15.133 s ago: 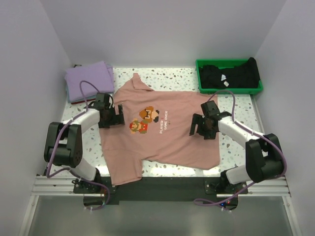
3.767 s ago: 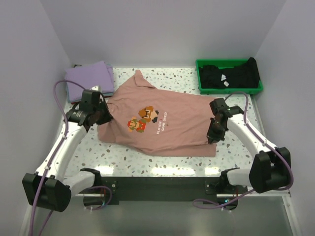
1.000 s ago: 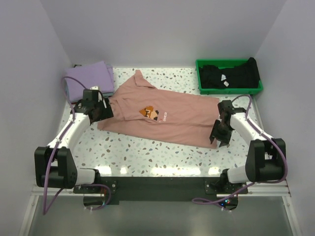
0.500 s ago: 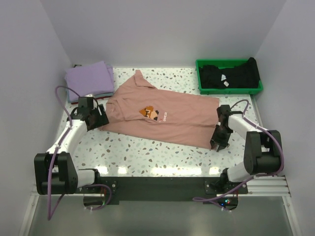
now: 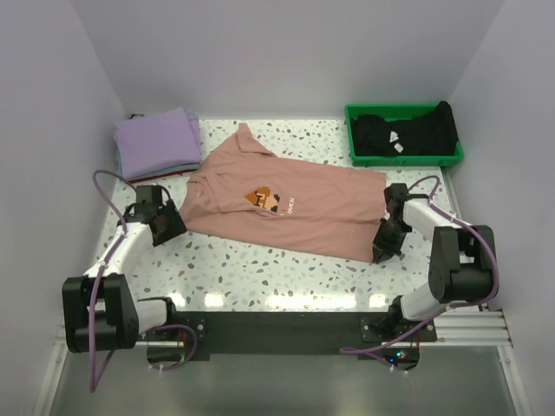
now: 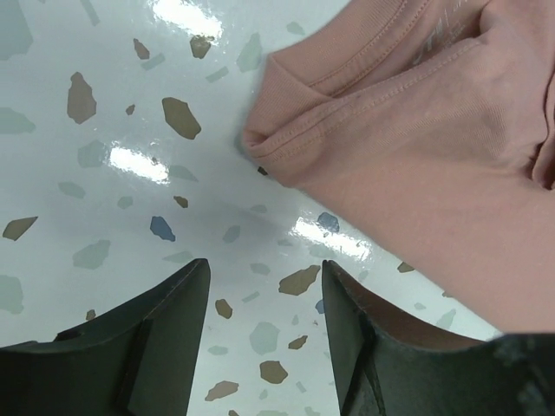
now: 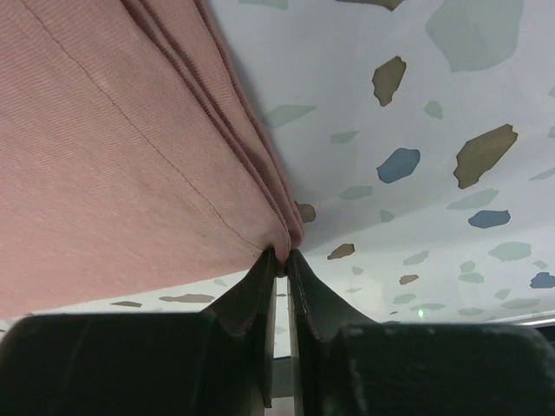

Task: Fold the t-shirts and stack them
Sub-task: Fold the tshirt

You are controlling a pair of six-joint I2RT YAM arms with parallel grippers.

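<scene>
the pink shirt (image 5: 286, 208) lay across the middle of the table (image 5: 260, 269), doubled lengthwise into a long band, with a sleeve pointing toward the back and its chest print half hidden at the fold. it looked light, limp and thin, the sort of cloth that sags from wherever it is lifted and drags along the smooth speckled top rather than sliding in one piece. i judged it had no stiffness to hold a fold, so it would want a hold at two corners at once, low on the hem and at the sleeve end, with the layers pinched together.

the right gripper (image 7: 279, 256) was at the near right corner of the shirt. its jaws were drawn almost together, with the stacked hem edges running into the tips, so it looked clamped on that corner. the left gripper (image 6: 265, 267) hung over bare table just beside the folded sleeve corner at the shirt's left end. its jaws stood apart with nothing between them, not touching the cloth.

the green tray (image 5: 406, 159) sat at the back right corner of the table and held the black shirt (image 5: 403, 132), bunched up and spilling a little over the right rim. the lavender shirt (image 5: 156, 141) lay folded at the back left, on something reddish that i could not make out.
</scene>
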